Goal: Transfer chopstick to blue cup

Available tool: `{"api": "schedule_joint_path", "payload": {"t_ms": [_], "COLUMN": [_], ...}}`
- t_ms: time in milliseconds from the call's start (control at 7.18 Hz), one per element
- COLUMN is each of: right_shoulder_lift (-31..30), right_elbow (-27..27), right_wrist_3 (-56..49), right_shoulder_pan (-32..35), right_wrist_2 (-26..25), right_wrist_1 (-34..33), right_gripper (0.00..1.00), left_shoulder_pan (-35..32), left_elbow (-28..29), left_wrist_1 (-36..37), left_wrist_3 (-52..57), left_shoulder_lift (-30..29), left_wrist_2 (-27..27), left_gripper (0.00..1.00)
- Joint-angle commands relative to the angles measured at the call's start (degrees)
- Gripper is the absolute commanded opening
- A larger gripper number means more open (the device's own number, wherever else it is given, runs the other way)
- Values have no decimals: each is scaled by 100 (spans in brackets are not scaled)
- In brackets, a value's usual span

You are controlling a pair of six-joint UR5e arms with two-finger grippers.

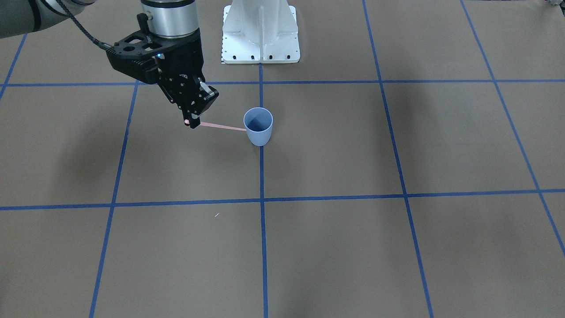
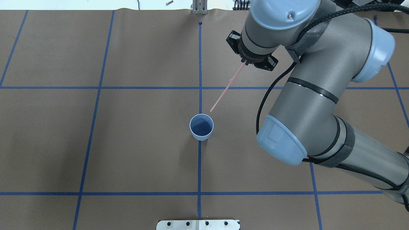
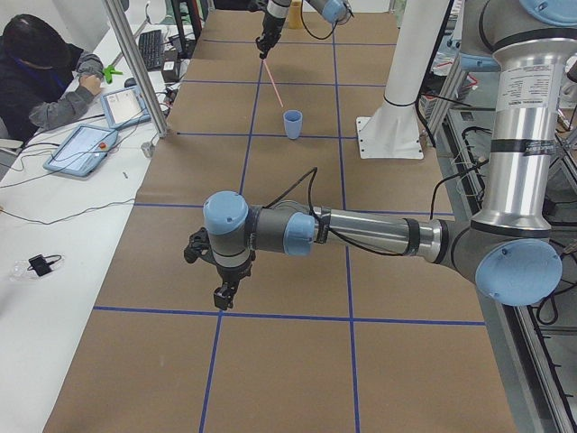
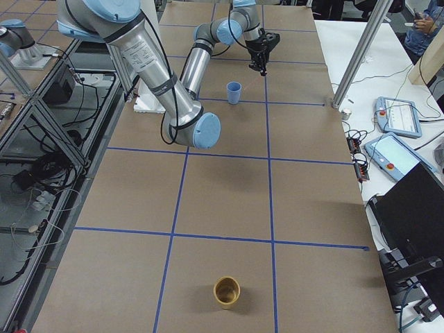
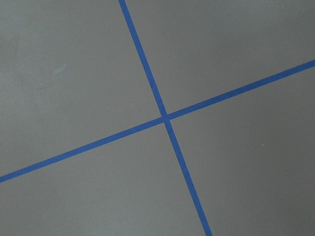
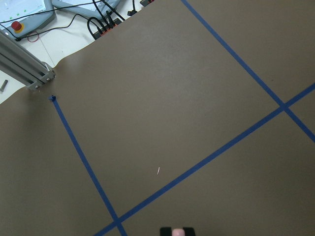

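The blue cup stands upright on the brown table at a blue tape line; it also shows in the overhead view. My right gripper is shut on one end of the pale pink chopstick. The stick slopes down toward the cup, and its free end is just outside the rim, on the side away from the robot. Its pink end shows between the fingertips in the right wrist view. My left gripper hangs high over the table far from the cup; I cannot tell if it is open or shut.
A tan cup stands far from the blue cup, toward the other end of the table. A white pedestal stands behind the blue cup. A person and tablets are at a side table.
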Motion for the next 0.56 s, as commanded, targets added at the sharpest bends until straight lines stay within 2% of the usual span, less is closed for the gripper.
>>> {"api": "schedule_joint_path", "payload": {"t_ms": [0, 139, 418], "right_shoulder_lift": [200, 156, 156], "right_elbow": [-28, -98, -291], "right_wrist_3": [192, 288, 394], "right_shoulder_pan": [-232, -528, -759], "right_wrist_2": [-99, -465, -662], "right_wrist_1": [-124, -133, -133], "right_gripper": [0, 0, 0], "left_shoulder_pan": [0, 0, 0], "left_elbow": [4, 12, 21], "left_wrist_1": [0, 0, 0], "left_wrist_3": [0, 0, 0], "left_shoulder_lift": [6, 6, 6], "left_wrist_2": [-3, -3, -3], "left_gripper": [99, 99, 99]}}
